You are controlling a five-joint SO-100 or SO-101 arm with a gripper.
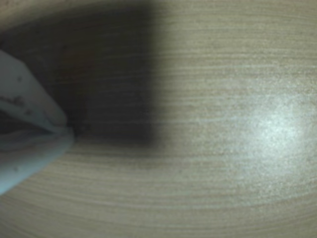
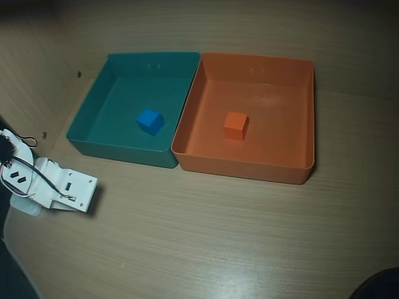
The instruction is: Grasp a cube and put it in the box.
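The small orange cube [image 2: 235, 124] rests on the floor of the orange box [image 2: 283, 171], near its middle and away from the walls. My gripper [image 1: 69, 130] shows in the wrist view, at the left edge: two white fingers [image 1: 29, 99] meet at their tips just above bare wood, with nothing between them. In the overhead view my white arm [image 2: 59, 187] lies folded low at the left edge of the table, well apart from the box and the cube. The wrist view shows neither cube nor box.
A teal-green tray [image 2: 118, 149] of the same size stands flush against the orange box's left wall and holds a small blue cube [image 2: 149, 121]. Bare wooden tabletop stretches in front of both trays. A dark shadow lies on the wood beside the fingers in the wrist view.
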